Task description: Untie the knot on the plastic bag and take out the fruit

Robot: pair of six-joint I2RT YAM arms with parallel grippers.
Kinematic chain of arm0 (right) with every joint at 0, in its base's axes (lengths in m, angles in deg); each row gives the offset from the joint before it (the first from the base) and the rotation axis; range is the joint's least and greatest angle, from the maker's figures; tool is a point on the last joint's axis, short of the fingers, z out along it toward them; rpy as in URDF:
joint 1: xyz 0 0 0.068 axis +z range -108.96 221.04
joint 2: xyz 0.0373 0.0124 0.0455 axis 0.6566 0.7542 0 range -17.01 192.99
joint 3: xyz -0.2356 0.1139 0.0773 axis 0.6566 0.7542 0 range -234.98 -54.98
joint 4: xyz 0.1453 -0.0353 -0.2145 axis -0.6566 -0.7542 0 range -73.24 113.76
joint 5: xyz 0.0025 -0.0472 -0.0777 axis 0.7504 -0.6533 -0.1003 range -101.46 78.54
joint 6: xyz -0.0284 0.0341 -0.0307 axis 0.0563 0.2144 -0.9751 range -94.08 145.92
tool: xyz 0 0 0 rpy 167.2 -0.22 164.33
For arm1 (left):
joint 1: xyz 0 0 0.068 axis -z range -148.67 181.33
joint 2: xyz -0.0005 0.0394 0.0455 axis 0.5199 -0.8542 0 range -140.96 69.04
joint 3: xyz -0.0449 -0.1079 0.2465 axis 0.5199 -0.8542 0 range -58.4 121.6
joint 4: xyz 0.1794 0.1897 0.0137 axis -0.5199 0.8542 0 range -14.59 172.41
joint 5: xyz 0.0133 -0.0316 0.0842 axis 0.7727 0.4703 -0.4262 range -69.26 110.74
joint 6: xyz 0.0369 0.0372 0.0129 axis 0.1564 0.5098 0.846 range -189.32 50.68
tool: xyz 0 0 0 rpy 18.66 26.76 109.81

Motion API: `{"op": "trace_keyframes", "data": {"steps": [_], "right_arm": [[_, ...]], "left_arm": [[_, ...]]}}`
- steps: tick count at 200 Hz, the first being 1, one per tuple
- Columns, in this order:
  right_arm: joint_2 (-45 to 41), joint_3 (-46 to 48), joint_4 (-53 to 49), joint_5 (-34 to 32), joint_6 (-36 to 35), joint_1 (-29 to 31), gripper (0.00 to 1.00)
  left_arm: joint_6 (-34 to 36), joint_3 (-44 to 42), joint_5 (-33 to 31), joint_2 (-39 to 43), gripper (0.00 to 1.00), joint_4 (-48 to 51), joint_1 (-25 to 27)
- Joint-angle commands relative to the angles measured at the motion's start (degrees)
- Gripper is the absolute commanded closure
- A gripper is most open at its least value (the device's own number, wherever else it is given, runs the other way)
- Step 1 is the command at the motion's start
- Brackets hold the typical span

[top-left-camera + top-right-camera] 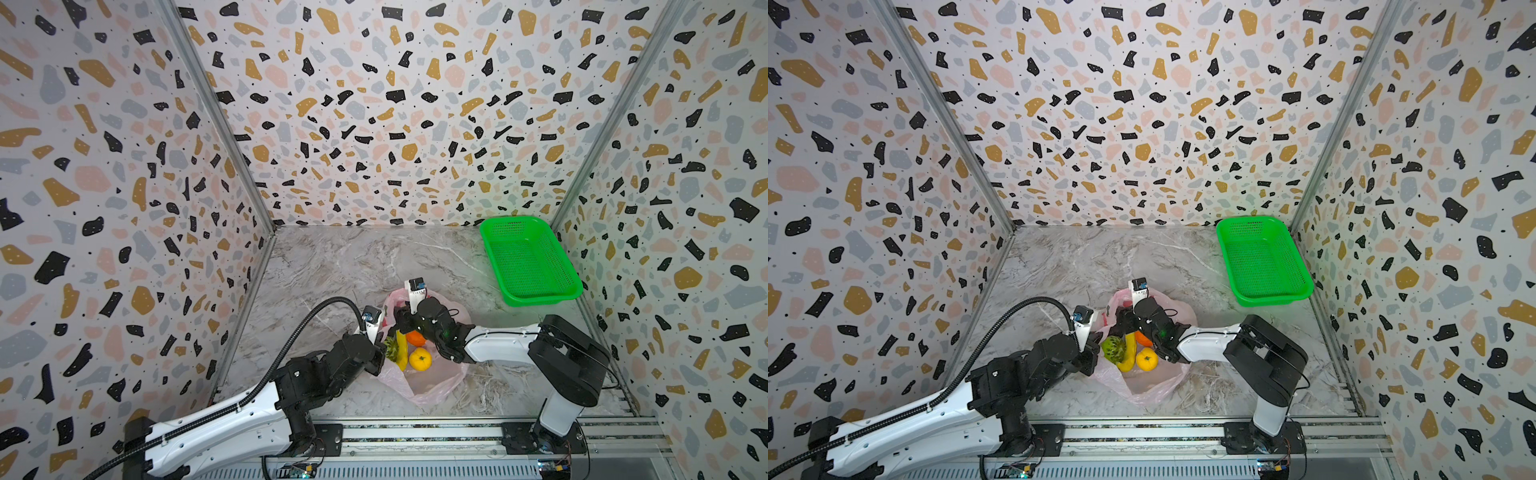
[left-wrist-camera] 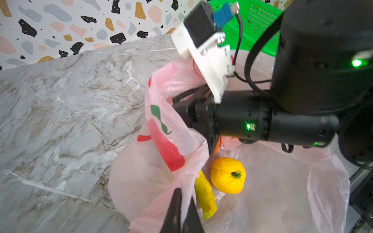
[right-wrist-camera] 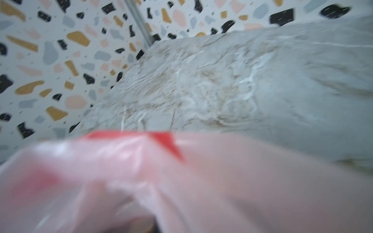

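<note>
Beyond the plastic bag (image 1: 419, 386), bare table (image 1: 345, 257) runs to the wall (image 1: 374, 124).

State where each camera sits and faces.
Top views: above the front rail, looking down at the marble table, bright green perforated basket and translucent pink plastic bag; both arms show.
Left wrist: on the left arm, looking past its shut left tool, pinching the bag's rim, toward the right arm.
Right wrist: on the right arm, blurred, close over the bag, facing table and wall; no tool visible.
Shared: top and left wrist views show round yellow-orange fruit and yellow banana.
</note>
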Motion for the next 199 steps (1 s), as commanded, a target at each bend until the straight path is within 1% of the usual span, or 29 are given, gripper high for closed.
{"op": "trace_keyframes", "data": {"steps": [1, 13, 43, 77, 117, 125, 137, 155, 163, 185, 199], "right_arm": [[0.6, -2.1, 0.6, -11.8, 0.0, -3.6, 0.26], [0.0, -1.6, -0.8, -13.6, 0.0, -5.8, 0.26], [-2.5, 1.0, -2.1, -15.2, 0.2, -10.5, 0.26], [-6.2, 3.7, -3.4, -18.2, -1.3, -13.3, 0.26], [-12.7, 8.0, -7.2, -18.7, -1.5, -16.2, 0.26], [-13.7, 8.3, -8.5, -16.3, -1.8, -16.7, 0.25], [-14.0, 7.3, -12.0, -11.0, -2.6, -16.9, 0.23], [-12.8, 4.2, -20.1, 0.5, -3.0, -16.6, 0.18], [-12.2, 3.3, -22.9, 4.5, -3.4, -15.7, 0.16], [-11.5, 1.4, -30.4, 10.7, -2.7, -12.4, 0.11], [-12.4, 1.7, -31.9, 12.5, -2.4, -10.0, 0.09]], "left_arm": [[1.2, -0.8, 1.9, -0.5, 1.0, -3.0, 0.3], [1.5, -1.0, 1.5, -0.4, 1.0, -3.3, 0.3], [2.9, -1.1, -0.7, -1.0, 1.0, -4.0, 0.3], [4.1, -1.5, -1.7, -2.7, 1.0, -6.8, 0.3], [5.3, -2.6, -2.7, -5.8, 1.0, -10.7, 0.3], [5.3, -2.8, -3.0, -6.1, 1.0, -11.3, 0.3], [4.9, -3.2, -4.2, -6.5, 1.0, -12.0, 0.3], [4.4, -3.4, -5.6, -6.2, 1.0, -12.8, 0.3], [4.3, -3.4, -5.9, -5.8, 1.0, -13.4, 0.3], [4.6, -3.0, -6.1, -6.0, 1.0, -15.1, 0.3], [4.9, -2.6, -6.0, -6.7, 1.0, -16.0, 0.3]]}}
